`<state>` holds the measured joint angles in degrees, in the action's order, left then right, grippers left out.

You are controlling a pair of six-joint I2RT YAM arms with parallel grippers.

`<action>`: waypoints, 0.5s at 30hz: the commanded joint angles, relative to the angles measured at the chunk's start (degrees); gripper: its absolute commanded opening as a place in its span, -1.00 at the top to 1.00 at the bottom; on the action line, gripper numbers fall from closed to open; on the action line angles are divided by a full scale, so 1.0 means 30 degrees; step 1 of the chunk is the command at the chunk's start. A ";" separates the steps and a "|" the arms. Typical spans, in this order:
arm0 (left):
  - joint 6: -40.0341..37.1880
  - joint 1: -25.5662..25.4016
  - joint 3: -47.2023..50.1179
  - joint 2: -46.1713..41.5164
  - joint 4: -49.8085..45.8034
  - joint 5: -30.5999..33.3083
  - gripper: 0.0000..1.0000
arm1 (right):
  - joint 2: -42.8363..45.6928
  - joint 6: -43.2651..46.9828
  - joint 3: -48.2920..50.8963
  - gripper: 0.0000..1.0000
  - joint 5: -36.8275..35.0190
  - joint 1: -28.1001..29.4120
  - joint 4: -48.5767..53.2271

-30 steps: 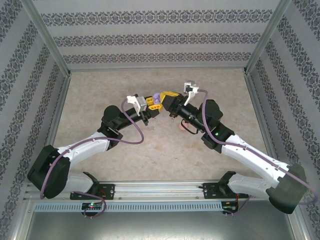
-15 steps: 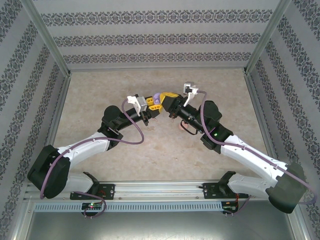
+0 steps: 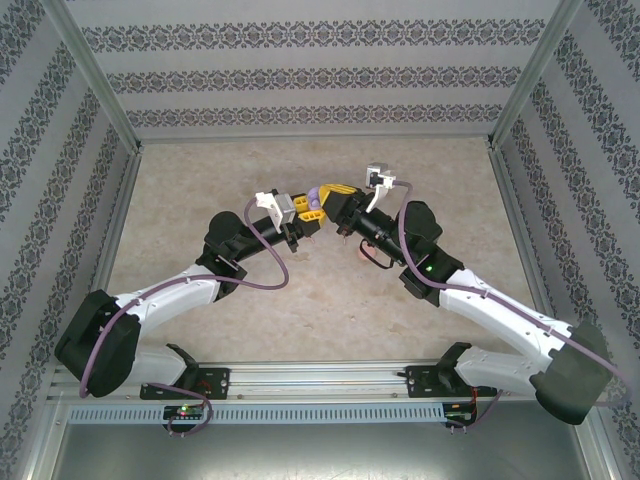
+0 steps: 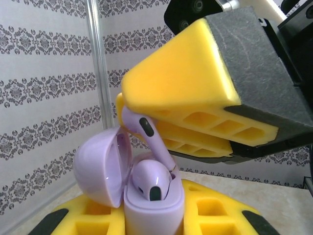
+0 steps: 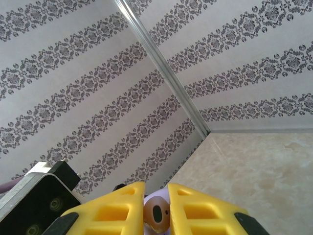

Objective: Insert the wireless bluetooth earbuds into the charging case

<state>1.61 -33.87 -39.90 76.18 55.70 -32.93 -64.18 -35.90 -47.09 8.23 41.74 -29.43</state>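
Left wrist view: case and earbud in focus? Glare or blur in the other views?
Left wrist: purple case and gripped earbud sharp, soft highlights on its lid, nothing blown out. Right wrist: wallpaper crisp, earbud at the bottom edge looks slightly soft. Top external: even light, faint shadows, case tiny.

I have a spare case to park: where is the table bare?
Bare: the table along the back wall, and its front middle between the left arm and right arm. Crowded: centre, where both meet at the case.
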 commanded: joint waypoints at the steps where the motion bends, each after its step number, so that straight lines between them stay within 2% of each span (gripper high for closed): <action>1: 0.0022 -0.0342 -0.0626 -0.0433 0.1091 -0.0361 1.00 | -0.0315 -0.0008 -0.0209 0.64 -0.0191 -0.0177 0.0113; 15: -0.0224 -0.0342 -0.0789 -0.0738 0.0945 0.0479 1.00 | 0.0624 -0.0203 0.1068 0.66 -0.0092 -0.0462 0.0193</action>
<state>1.56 -34.09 -39.92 76.01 55.46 -32.10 -62.96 -36.12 -45.21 8.23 40.60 -29.69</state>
